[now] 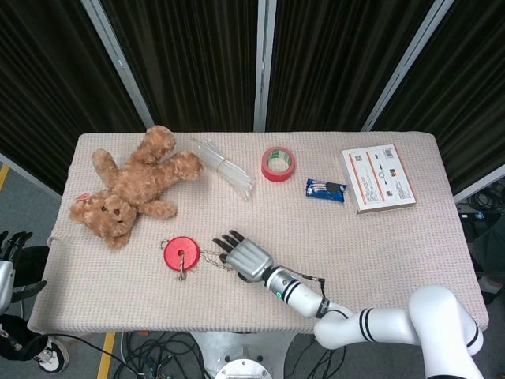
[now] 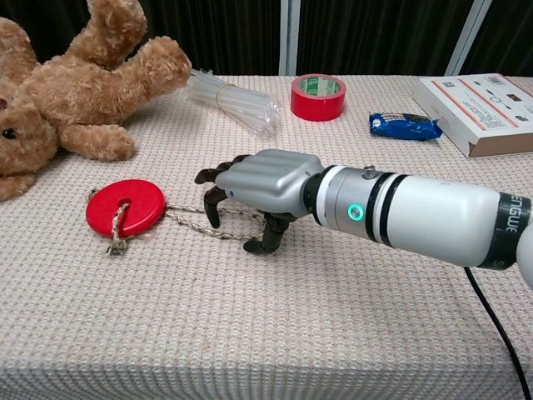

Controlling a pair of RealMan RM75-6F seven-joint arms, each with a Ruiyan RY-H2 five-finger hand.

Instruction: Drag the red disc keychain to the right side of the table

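None of the drag is done: right hand (image 2: 265, 187), fingers curled, empty, straddles the cord (image 2: 196, 223) beside the red disc keychain (image 2: 125, 207).

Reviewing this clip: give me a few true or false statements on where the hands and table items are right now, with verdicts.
1. The right hand is over the cord of the red disc keychain, fingers curling down onto it. True.
2. The red disc lies at the table's right edge. False: it lies left of centre, near the teddy bear.
3. The red tape roll lies flat on the table. True.
4. The left hand rests on the teddy bear. False: it is off the table's left edge.
5. The snack packet lies on the white box. False: beside it.
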